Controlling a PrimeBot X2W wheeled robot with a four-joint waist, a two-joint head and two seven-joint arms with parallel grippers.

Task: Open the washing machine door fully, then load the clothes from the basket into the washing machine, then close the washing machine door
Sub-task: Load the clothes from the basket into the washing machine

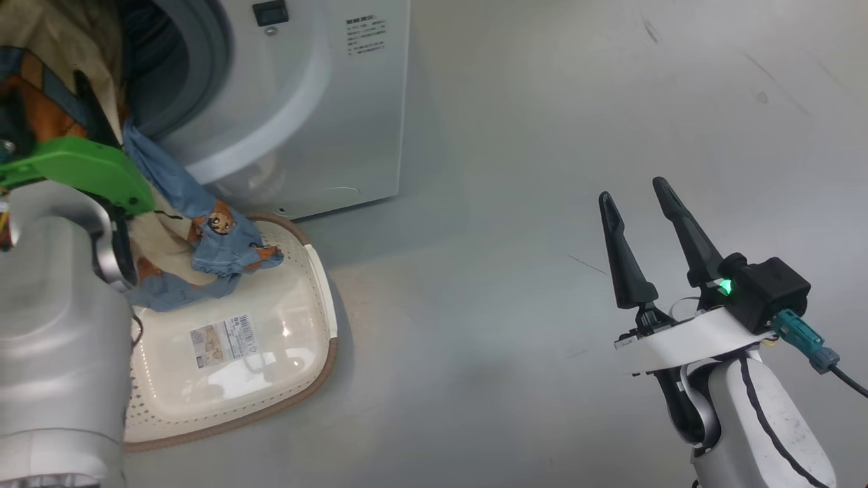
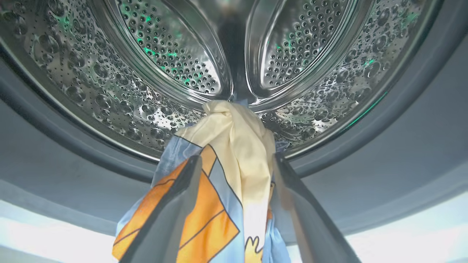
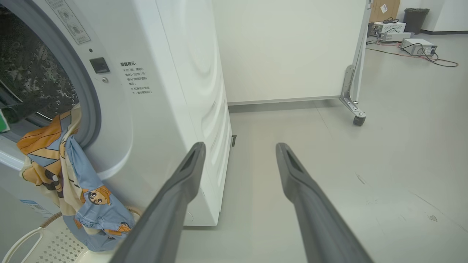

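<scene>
We record the left gripper (image 2: 237, 157) with its two long dark fingers (image 2: 172, 212) standing wide apart at the mouth of the perforated steel drum (image 2: 109, 91). The light blue and cream-beige clothes printed with orange-brown cartoon figures (image 2: 241, 138) are bunched between the fingers and touch both of them. We cannot tell whether the fingers press on the fabric.

The cream fold rises to the front lip of the drum. The rest trails back over the grey rubber gasket (image 2: 55, 153).

In the head view the clothes (image 1: 203, 217) hang out of the opening at the far left. They pass the green wrist piece (image 1: 74, 166) of the left arm, and their lower end rests in the small rectangular cream-white plastic basket with perforated sides and a brown woven-look rim (image 1: 330, 352). The basket lies on the grey floor (image 1: 542, 339) at the near left, just in front of the big white front-loading washing machine (image 1: 325, 102). A label sticker (image 1: 224, 339) shows on its bottom.

The right gripper (image 1: 631, 190) is at the near right, fingers spread and holding nothing. It is over bare floor, well apart from the machine and the basket.

Its wrist view looks past its fingers (image 3: 172, 204) to the right corner of the machine (image 3: 175, 91). A white panel on castors (image 3: 292, 51) stands far behind.
</scene>
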